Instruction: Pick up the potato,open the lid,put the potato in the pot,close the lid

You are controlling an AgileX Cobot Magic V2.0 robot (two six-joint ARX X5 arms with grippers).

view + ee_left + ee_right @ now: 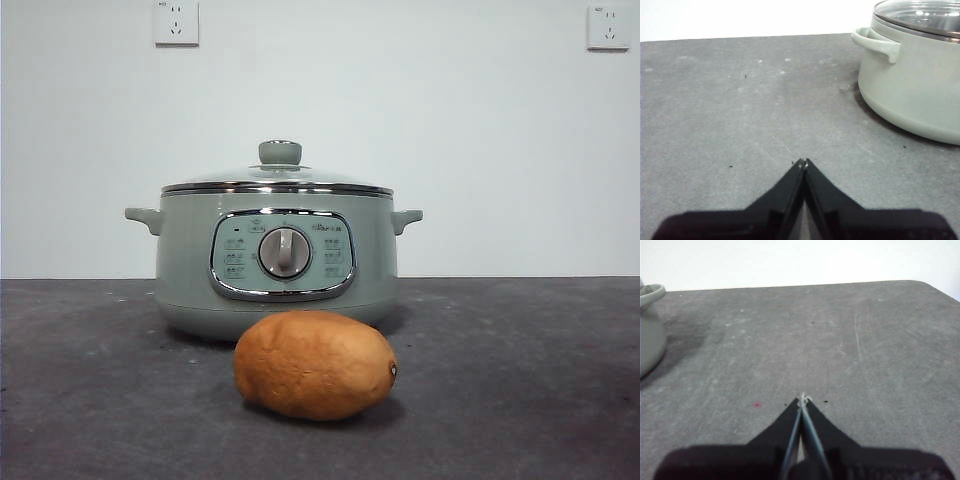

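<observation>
In the front view, the large oval orange-brown potato (315, 364) lies on its side on the dark grey counter (520, 380), just in front of the round sage-green electric pot (275, 262). The small dark eye of the potato is at its right end. The domed glass lid (277, 180) with a chrome rim and a green knob sits closed on the pot. No gripper shows in this view. Two white wall sockets (176, 22) are on the wall behind.

In the left wrist view, the left gripper (803, 162) has its two black jaws pressed together at the tips and holds nothing. It is low over the bare counter (740, 110). The pot (912, 85) with its lid (922, 15) stands well apart from it, one side handle toward the camera. The potato is not visible here.

In the right wrist view, the right gripper (802, 400) is also closed, tips touching, with nothing between them, low over the counter (840, 340). Only an edge and a handle of the pot (650, 330) show, well apart from the gripper.
</observation>
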